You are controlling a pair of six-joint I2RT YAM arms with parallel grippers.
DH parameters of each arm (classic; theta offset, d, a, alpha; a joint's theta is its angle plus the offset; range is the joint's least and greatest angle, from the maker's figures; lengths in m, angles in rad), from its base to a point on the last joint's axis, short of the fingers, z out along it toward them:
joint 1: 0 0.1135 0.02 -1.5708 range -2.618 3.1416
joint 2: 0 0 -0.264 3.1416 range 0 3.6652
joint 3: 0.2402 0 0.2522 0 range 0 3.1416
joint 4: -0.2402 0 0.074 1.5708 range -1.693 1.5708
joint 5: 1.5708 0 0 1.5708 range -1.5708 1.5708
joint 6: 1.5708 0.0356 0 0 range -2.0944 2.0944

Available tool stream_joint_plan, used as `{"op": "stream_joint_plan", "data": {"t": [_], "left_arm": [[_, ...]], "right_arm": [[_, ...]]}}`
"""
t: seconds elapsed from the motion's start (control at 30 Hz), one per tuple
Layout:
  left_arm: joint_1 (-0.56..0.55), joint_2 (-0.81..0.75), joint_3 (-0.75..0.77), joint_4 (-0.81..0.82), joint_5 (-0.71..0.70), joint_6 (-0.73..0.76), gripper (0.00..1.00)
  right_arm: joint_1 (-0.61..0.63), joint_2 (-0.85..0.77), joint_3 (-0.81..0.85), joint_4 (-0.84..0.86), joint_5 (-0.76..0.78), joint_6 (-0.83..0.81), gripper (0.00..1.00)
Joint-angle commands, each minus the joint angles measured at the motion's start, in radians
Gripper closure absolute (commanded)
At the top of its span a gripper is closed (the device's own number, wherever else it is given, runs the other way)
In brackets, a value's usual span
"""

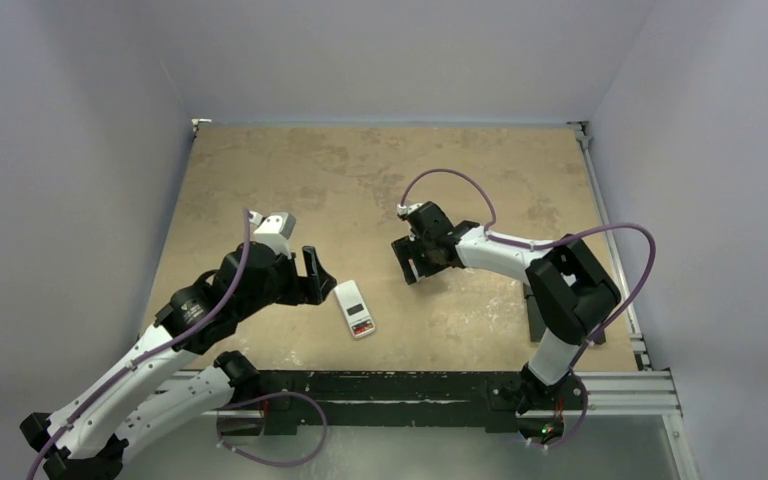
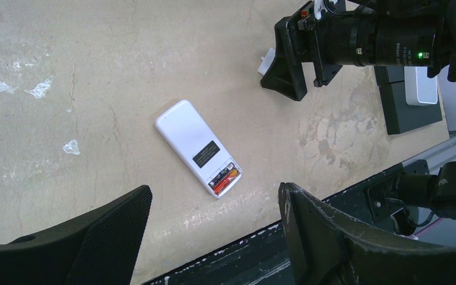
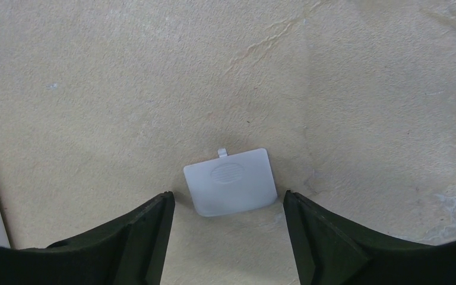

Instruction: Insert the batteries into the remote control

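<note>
The remote control (image 1: 353, 305) (image 2: 193, 142) lies white back up near the table's front edge. Its end compartment is uncovered, and the red batteries (image 2: 226, 179) (image 1: 362, 327) lie inside it. My left gripper (image 1: 312, 274) (image 2: 215, 193) hovers just left of the remote, open and empty. Further right, my right gripper (image 1: 408, 262) (image 3: 227, 196) is low over a small white square cover (image 3: 230, 181) (image 2: 265, 62). It stands open with a finger on each side of the cover, and a gap shows at both sides.
A dark stand holding a pale grey block (image 2: 418, 86) sits by the right arm's base (image 1: 536, 310). The black front rail (image 1: 410, 385) runs just in front of the remote's near end. Grey walls close in the tan tabletop (image 1: 360, 170).
</note>
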Motion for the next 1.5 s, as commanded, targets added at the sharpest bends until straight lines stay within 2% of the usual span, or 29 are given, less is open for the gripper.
{"op": "stream_joint_plan", "data": {"t": [0.0,0.83,1.47], "left_arm": [[-0.003,-0.004,0.012,0.019,0.000,0.019,0.21],[-0.003,0.002,0.010,0.023,-0.011,0.016,0.21],[-0.003,0.000,0.009,0.022,-0.013,0.014,0.21]], "right_arm": [[-0.003,0.012,0.038,-0.017,0.023,-0.022,0.25],[0.044,0.025,0.068,-0.069,0.043,-0.046,0.34],[0.045,0.044,0.072,-0.036,0.032,-0.006,0.34]]}}
